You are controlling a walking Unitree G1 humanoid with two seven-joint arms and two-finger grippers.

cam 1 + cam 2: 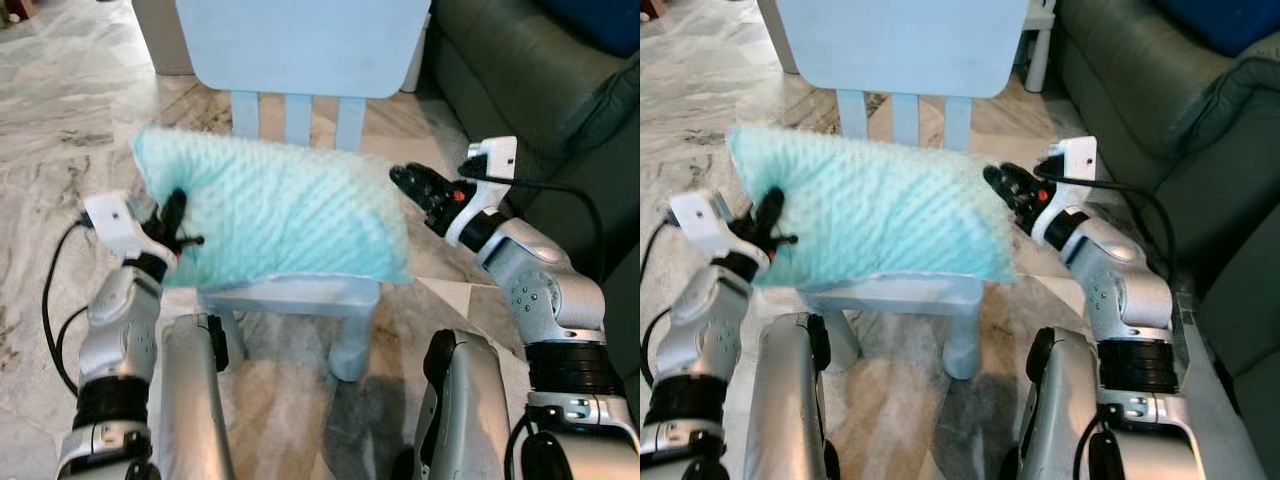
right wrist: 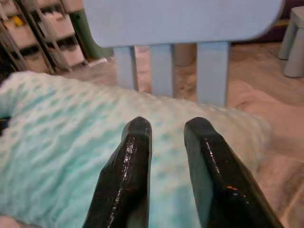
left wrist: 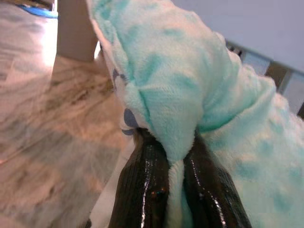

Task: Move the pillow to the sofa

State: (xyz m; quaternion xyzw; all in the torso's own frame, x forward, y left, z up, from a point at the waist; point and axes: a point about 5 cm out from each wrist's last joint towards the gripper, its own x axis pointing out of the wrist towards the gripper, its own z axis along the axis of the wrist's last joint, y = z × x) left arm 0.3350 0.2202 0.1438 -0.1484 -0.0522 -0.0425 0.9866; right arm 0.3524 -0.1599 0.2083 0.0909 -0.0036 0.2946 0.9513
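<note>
My left gripper is pinched shut on a fold of the mint pillow; in the left wrist view the fabric bunches between my two fingers. From my head the pillow lies across the seat of the small pale-blue chair, straight ahead at twelve o'clock, with my left gripper on its end at about nine o'clock.

My right gripper sits at the pillow's other end, at about two o'clock. In the right wrist view its fingers stand apart with a gap between them, above the pillow's fuzzy top, and I judge they hold nothing yet. Whether they touch the fabric I cannot tell.

The dark green sofa is off at one to three o'clock, beside the chair, and the pillow is not on it. I cannot tell whether the pillow rests fully on the chair seat or is partly raised.

So I judge the task is at its start: one end is gripped, the other is not, and the lift, the carry to the right and the release on the sofa all remain.
</note>
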